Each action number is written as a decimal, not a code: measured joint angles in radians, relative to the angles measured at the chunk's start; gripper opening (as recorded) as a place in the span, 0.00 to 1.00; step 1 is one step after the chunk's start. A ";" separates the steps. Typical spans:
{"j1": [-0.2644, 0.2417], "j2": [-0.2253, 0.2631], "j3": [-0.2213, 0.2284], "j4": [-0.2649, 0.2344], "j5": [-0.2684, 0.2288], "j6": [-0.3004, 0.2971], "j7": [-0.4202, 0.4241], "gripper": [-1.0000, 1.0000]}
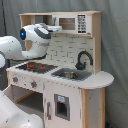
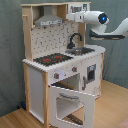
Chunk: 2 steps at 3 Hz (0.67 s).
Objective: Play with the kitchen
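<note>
Against a grey backdrop, the kitchen (image 2: 62,62) has the claw (image 2: 70,17), opening unclear, at its microwave (image 1: 72,22).

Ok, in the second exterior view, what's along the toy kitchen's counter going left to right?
Stovetop → faucet over the sink → the counter's rounded end.

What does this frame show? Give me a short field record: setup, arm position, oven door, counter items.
setup: toy kitchen on a wood floor
arm: raised, its end up at the microwave on the top shelf
oven door: swung sideways open in the second exterior view
stovetop: black with red rings, nothing on it
sink: beside the stovetop, black faucet behind it
hood: grey, above the stovetop
</note>
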 joint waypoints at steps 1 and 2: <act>0.073 0.000 -0.053 -0.044 0.000 0.004 -0.016 0.00; 0.151 0.000 -0.110 -0.091 -0.001 0.009 -0.037 0.00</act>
